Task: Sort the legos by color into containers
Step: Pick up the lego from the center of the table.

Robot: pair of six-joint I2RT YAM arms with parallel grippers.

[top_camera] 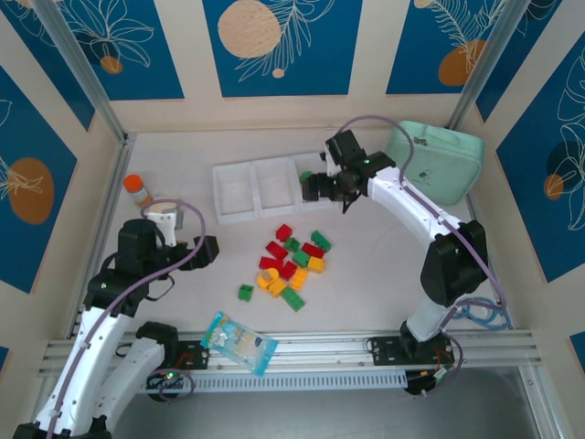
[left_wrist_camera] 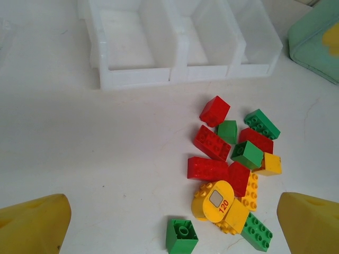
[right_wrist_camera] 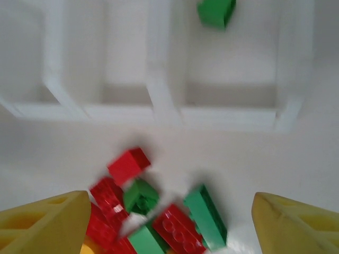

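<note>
One green lego sits in the right end of the containers; the pile lies unsorted, and our left gripper and right gripper gape empty.

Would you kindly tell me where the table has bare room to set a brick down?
Bare table lies between the brick pile and the right arm; a narrower strip runs between the pile and the white bins. Crowded: the pile itself, and the near edge by the snack packet.
</note>
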